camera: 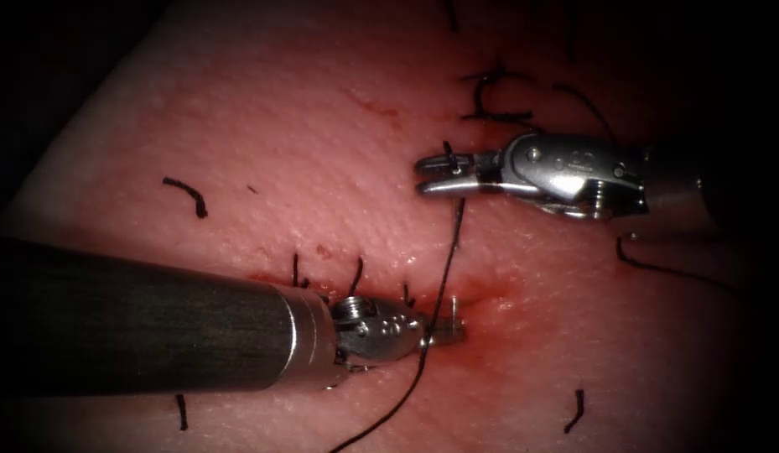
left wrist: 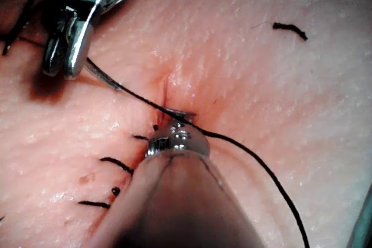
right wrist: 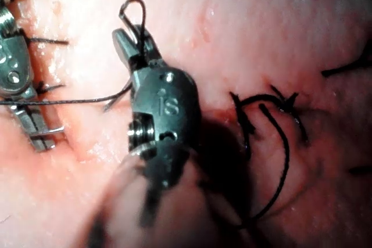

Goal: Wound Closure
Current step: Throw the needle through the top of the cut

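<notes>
My left tool [camera: 452,331] reaches in from the left, low on the tissue [camera: 280,126], its jaws shut on a short bright piece of the needle [camera: 454,312] at the cut [camera: 494,294]. The same needle piece [left wrist: 181,112] shows at the cut's end and again [right wrist: 47,132] at the left tool's tip; I cannot tell whether it is in the tissue. My right tool [camera: 424,174] hovers above and to the right with its jaws slightly apart. The black thread [camera: 439,294] crosses those jaws, loops past their tip [right wrist: 135,10] and runs down past the left tool.
Finished stitches [camera: 355,273] cross the cut left of the left tool's tip, and a knotted stitch [camera: 490,105] lies beyond the right tool. Cut ends of thread [camera: 188,195] [camera: 578,411] are scattered about. Red fluid [camera: 481,340] stains the tissue around the cut.
</notes>
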Robot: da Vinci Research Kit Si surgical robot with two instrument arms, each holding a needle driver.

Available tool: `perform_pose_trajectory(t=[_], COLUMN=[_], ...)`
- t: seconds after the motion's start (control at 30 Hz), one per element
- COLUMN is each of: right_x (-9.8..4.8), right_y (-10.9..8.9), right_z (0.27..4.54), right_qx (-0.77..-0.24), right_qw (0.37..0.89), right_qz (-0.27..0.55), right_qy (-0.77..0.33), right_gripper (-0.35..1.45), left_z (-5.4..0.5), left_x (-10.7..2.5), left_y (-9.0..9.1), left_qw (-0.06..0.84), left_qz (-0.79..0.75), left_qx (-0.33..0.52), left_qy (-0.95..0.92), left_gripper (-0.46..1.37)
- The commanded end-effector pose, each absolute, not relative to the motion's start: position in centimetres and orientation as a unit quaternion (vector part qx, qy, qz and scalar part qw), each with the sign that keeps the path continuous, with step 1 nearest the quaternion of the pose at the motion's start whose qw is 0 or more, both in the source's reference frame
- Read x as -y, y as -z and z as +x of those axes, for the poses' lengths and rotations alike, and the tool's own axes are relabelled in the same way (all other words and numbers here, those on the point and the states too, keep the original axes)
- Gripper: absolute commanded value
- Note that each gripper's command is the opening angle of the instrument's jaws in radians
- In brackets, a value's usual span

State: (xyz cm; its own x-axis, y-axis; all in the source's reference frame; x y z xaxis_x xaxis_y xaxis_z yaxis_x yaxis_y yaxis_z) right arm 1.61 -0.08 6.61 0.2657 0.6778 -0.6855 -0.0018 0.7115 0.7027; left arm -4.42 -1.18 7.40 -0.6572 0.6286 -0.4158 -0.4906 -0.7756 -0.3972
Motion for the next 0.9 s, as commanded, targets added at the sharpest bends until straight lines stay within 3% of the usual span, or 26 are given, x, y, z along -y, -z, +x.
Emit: perform_pose_trajectory(t=[0.03,0.37,0.9], right_x=[0.1,0.6,1.2], right_y=[-6.6,-6.8,-6.8], right_z=[1.65,1.71,1.44], right_qx=[-0.547,-0.432,-0.3], right_qw=[0.722,0.648,0.551], right_qz=[0.339,0.522,0.624], right_qy=[-0.255,-0.348,-0.465], right_gripper=[-0.35,-0.35,-0.35], left_z=[-4.42,-4.43,-4.48], left_x=[1.2,1.2,1.1], left_y=[-7.4,-7.4,-7.4], left_qw=[0.309,0.31,0.305], left_qz=[-0.275,-0.275,-0.276], left_qx=[0.131,0.13,0.129], left_qy=[-0.901,-0.901,-0.902], left_gripper=[-0.33,-0.34,-0.34])
